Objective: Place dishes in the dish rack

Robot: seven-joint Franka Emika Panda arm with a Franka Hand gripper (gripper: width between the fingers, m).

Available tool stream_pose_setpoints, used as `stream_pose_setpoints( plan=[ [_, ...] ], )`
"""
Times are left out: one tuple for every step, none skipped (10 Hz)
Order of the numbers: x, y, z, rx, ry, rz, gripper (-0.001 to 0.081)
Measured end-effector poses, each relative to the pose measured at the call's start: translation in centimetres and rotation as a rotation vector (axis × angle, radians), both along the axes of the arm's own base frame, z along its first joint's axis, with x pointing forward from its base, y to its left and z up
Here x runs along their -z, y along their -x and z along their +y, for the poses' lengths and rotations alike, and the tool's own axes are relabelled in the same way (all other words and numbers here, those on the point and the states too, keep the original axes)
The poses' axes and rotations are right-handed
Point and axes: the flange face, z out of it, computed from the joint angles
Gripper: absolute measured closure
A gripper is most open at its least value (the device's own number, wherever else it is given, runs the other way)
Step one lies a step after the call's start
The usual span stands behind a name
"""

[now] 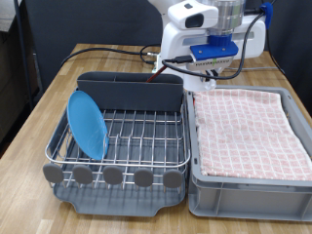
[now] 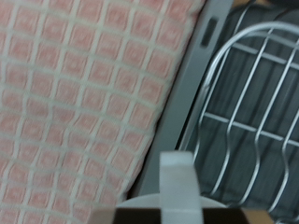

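Note:
The dish rack (image 1: 117, 176) sits on the table at the exterior view's left, and its chrome wires also show in the wrist view (image 2: 252, 103). The blue plate (image 1: 87, 122) stands on edge in the rack's left side. My gripper (image 1: 216, 70) hangs above the line between the rack's tall end compartment (image 1: 132, 90) and the bin. It is shut on the white mug (image 1: 209, 85), which fills the near edge of the wrist view (image 2: 176, 182) well above the surfaces. A small brown tip (image 1: 153, 79) shows at the compartment's rim; I cannot tell whether it is the spoon.
A grey plastic bin (image 1: 249, 185) lined with pink checked cloth (image 1: 249, 122) stands right of the rack; the cloth also shows in the wrist view (image 2: 84, 103). The robot base (image 1: 185, 34) and a black cable (image 1: 97, 51) are at the back. The table edge runs along the exterior view's left.

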Motion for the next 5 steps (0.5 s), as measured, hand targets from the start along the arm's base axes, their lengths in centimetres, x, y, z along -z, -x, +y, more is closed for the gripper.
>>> stream_pose_setpoints(
  plan=[
    [-0.1,-1.3,-0.2,0.021,0.007,-0.027,0.0734],
    [-0.1,-2.6,-0.4,0.034,0.008,-0.042,0.0734],
    [0.3,-3.9,-0.4,0.043,0.011,-0.047,0.0734],
    [0.4,-3.8,-0.4,0.042,0.012,-0.042,0.0734],
    [0.4,-3.8,-0.4,0.036,0.016,-0.041,0.0734]
  ],
)
